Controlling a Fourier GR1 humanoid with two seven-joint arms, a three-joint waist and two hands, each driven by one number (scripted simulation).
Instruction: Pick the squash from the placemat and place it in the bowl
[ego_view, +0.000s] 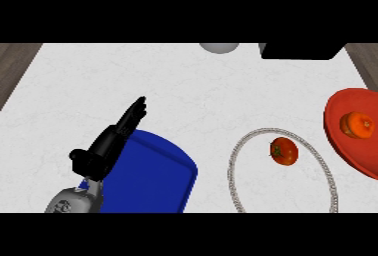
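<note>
The left hand (111, 145) is seen at eight o'clock, fingers straight and holding nothing, beside a blue tray (159, 175). The right hand is not shown. What is taken for the squash (284, 151), reddish with a green stem, lies on the ringed placemat (235, 165) at four o'clock, not yet picked. The red bowl (347, 150) sits at three o'clock, an orange item (359, 124) already inside. The squash is best approached from above, enclosed fully, then lifted over the rim.

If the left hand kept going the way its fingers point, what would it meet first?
Probably nothing nearby: the left hand points up and slightly right over bare white counter. The grey round object at the far edge lies roughly that way, off to the right.
</note>
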